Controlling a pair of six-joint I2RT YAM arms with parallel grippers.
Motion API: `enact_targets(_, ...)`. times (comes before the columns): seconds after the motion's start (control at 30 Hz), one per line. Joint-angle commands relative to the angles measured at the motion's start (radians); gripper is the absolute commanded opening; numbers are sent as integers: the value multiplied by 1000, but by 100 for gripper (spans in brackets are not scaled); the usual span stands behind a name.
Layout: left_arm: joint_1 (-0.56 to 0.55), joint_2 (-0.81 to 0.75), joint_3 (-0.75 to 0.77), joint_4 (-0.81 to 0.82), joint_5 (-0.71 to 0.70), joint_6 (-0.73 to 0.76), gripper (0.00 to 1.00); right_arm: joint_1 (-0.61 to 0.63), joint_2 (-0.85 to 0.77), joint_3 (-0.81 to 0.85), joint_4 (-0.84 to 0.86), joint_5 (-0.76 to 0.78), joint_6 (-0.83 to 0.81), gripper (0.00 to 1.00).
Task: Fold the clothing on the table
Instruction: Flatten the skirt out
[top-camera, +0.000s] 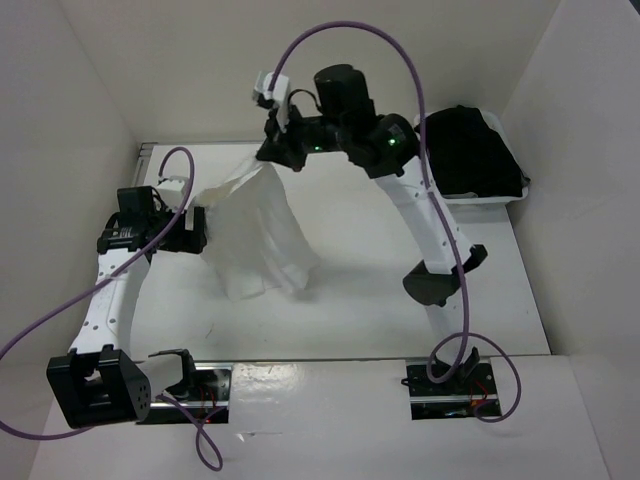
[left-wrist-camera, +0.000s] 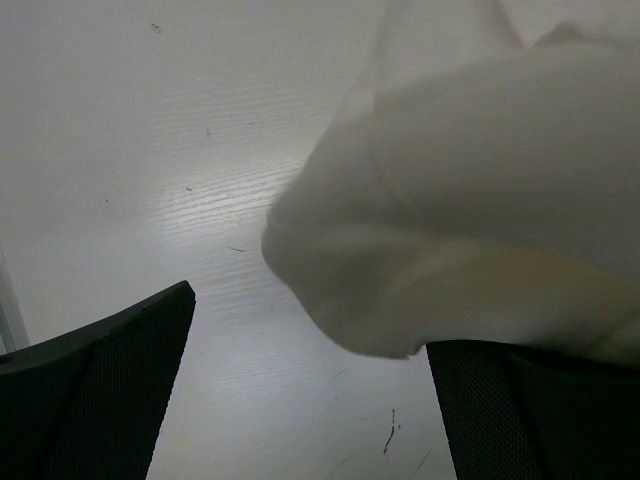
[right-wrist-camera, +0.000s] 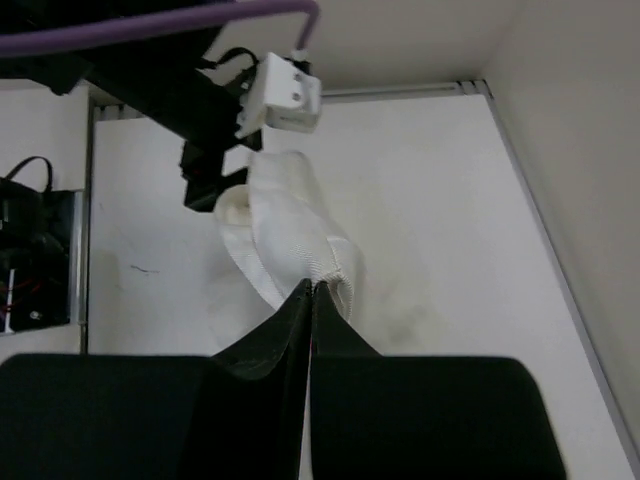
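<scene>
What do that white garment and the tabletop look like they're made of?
The clothing: thin woven fabric, matte; it drapes in soft folds. The table: probably white laminate, faintly glossy, showing fine grain lines and glare.

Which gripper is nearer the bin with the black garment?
Right. The right gripper holds the skirt up left of the bin; the left gripper sits farther left, open beside the skirt.

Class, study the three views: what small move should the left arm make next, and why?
Probably close the left fingers on the skirt edge. They stand open with white fabric reaching into the gap between them, while the right fingers, shut, hold its other end raised above the table.
</scene>
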Motion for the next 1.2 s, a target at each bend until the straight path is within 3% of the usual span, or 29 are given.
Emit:
enact_targets(0.0, 5, -9, -8, 28, 17, -18, 99, -94, -17, -100, -24, 74, -29, 0)
enact_targets(0.1, 5, -9, -8, 28, 28, -8, 99, -180, 11, -203, 16, 214, 0, 0)
enact_targets(0.13, 5, -9, -8, 28, 28, -8, 99, -198, 11, -247, 42, 334, 24, 0)
enact_targets(0.27, 5, -9, -8, 28, 28, -8, 99, -229, 5, -552, 148, 568, 41, 0)
enact_targets(0.4, 5, -18, -8, 28, 37, -8, 99, -229, -95, -828, 313, 604, 18, 0)
enact_targets(0.6, 5, -9, -8, 28, 37, -8, 99, -220, -14, -881, 314, 785, 29, 0)
enact_targets(0.77, 5, -9, -8, 28, 28, -8, 99, -139, 161, -699, 211, 859, 63, 0)
enact_targets(0.9, 5, -9, -8, 28, 28, -8, 99, -99, 164, -364, 150, 405, 92, 0)
enact_targets(0.93, 5, -9, -8, 28, 28, -8, 99, -141, 126, -316, 150, 58, 115, 0)
enact_targets(1.03, 25, -9, -8, 28, 39, -8, 99, -203, 110, -79, 197, -460, 190, 0)
enact_targets(1.17, 54, -27, -8, 19, 77, 1, 99, -198, -4, 7, 118, -575, 97, 0)
